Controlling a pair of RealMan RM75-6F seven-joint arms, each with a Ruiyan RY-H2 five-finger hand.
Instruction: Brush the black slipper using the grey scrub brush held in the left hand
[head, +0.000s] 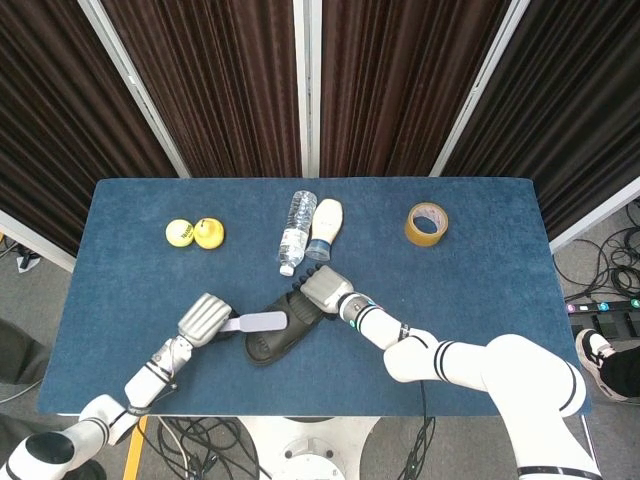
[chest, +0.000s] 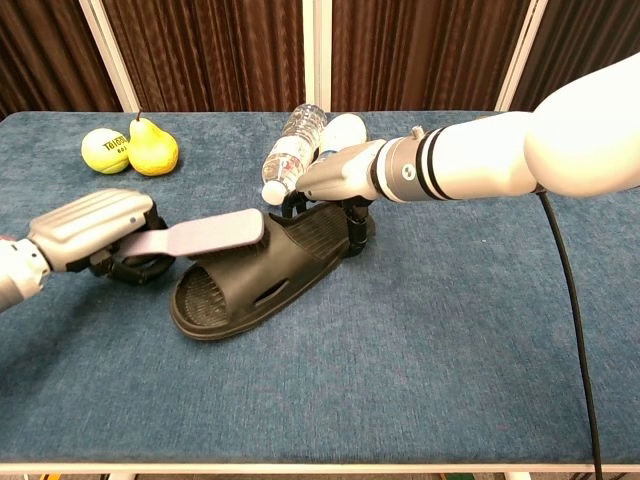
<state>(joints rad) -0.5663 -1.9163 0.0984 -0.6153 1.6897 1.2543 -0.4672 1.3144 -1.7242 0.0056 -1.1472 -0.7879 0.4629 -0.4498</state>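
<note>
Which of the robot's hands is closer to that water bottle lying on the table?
Right. The right hand sits on the slipper's heel just beneath the water bottle; the left hand is off beyond the slipper's other end.

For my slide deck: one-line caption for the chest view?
Left hand sweeps grey scrub brush over black slipper steadied by right hand.

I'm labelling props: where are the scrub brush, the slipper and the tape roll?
grey scrub brush (chest: 215, 231), chest view, back of head.
black slipper (chest: 300, 238), chest view, ridged footbed.
tape roll (head: 415, 228), head view, outer rim.
</note>
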